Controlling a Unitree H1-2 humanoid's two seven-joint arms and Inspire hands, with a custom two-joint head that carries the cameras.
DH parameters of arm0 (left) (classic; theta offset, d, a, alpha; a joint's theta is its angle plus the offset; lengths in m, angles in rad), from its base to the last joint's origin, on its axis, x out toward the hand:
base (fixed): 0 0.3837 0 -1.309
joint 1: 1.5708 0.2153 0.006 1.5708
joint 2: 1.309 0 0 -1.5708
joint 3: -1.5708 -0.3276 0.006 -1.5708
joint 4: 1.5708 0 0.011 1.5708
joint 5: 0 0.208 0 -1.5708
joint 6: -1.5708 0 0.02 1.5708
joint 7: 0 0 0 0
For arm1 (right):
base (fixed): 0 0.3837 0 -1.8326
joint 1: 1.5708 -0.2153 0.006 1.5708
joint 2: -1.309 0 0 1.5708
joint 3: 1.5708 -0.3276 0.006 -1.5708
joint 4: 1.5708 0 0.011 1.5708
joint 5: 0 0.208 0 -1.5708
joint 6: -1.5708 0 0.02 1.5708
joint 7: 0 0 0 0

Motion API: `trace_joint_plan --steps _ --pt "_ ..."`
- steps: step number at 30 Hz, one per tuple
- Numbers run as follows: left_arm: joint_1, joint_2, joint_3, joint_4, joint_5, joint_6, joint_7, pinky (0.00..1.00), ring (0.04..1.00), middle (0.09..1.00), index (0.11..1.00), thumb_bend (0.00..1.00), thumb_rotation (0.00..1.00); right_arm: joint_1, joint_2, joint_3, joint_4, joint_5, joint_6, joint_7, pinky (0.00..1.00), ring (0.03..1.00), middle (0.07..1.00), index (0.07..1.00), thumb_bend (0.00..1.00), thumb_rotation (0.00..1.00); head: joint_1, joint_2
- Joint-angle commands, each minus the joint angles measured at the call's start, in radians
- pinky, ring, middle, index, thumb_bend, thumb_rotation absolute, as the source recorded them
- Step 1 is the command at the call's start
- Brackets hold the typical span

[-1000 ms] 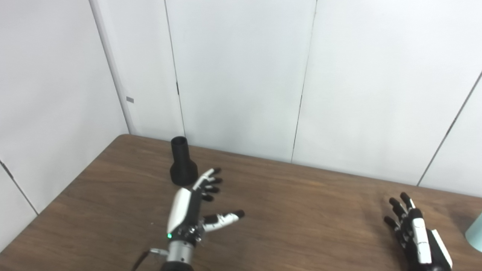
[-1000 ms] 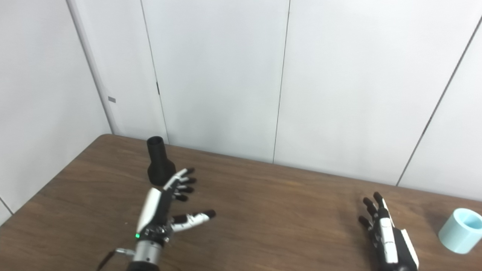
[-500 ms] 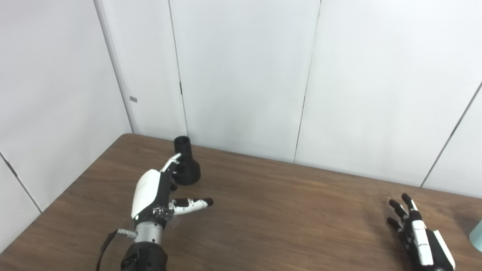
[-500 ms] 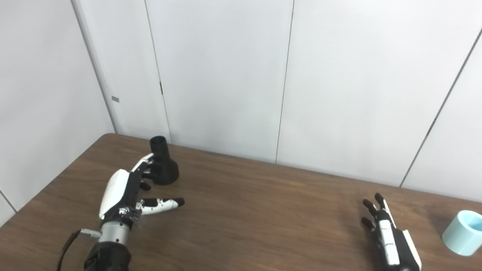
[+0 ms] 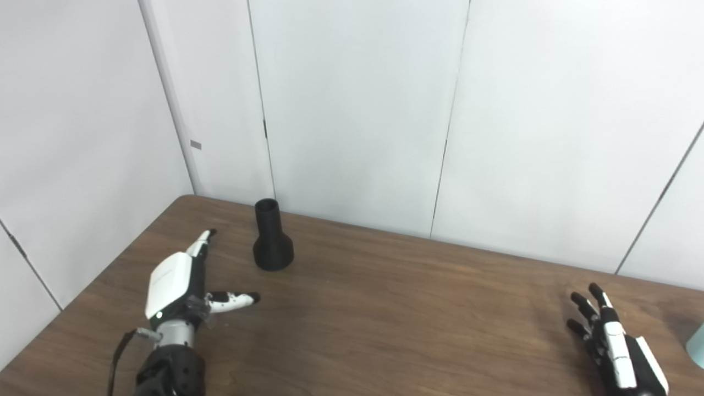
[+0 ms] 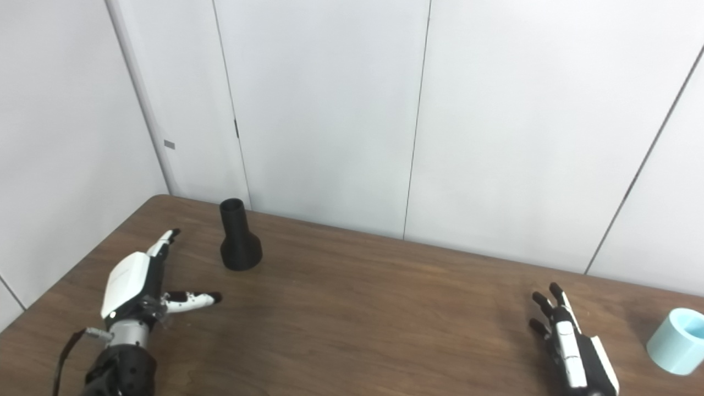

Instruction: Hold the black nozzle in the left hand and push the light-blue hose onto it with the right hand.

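Black nozzle: upright on worktop, likely rigid, light; grip at narrow neck. Left hand and right hand both spread, empty.

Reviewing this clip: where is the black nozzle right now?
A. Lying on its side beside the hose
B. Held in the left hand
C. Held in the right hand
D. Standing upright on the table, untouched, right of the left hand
D: the nozzle stands wide end down on the table, with a clear gap to the open left hand; the open right hand and the hose are far across the table.
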Motion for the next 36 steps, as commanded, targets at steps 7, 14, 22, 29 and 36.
trace_joint_plan --steps 7,14,22,29,36 --pt "-0.134 0.110 -0.049 0.114 0.012 -0.016 -0.015 0.76 0.899 0.935 0.930 0.95 0.21 0.014 -0.010 0.000 -0.021 0.001 0.050 -0.003 1.00 0.975 0.918 1.000 0.43 1.00 -0.020 0.015" --pt "-0.204 0.164 -0.118 0.239 0.023 -0.068 -0.016 0.94 0.957 0.954 0.867 0.99 0.34 0.029 -0.005 0.007 -0.054 -0.038 0.061 -0.028 1.00 0.919 0.887 1.000 0.40 1.00 -0.033 0.022" --pt "-0.288 0.164 -0.184 0.339 0.032 0.019 -0.057 1.00 1.000 1.000 0.774 1.00 0.45 0.032 0.002 0.001 -0.069 -0.023 0.072 -0.022 1.00 0.908 0.886 1.000 0.40 1.00 -0.037 0.032" --pt "-0.338 0.146 -0.208 0.436 0.022 0.004 -0.031 1.00 1.000 1.000 0.779 1.00 0.44 0.032 0.001 0.003 -0.063 -0.024 0.069 -0.019 1.00 0.908 0.882 1.000 0.43 1.00 -0.040 0.038" --pt "-0.392 0.129 -0.240 0.515 0.029 0.024 -0.027 1.00 1.000 1.000 0.821 1.00 0.43 0.033 0.005 0.003 -0.067 -0.022 0.061 -0.020 1.00 0.915 0.873 1.000 0.43 1.00 -0.043 0.046"
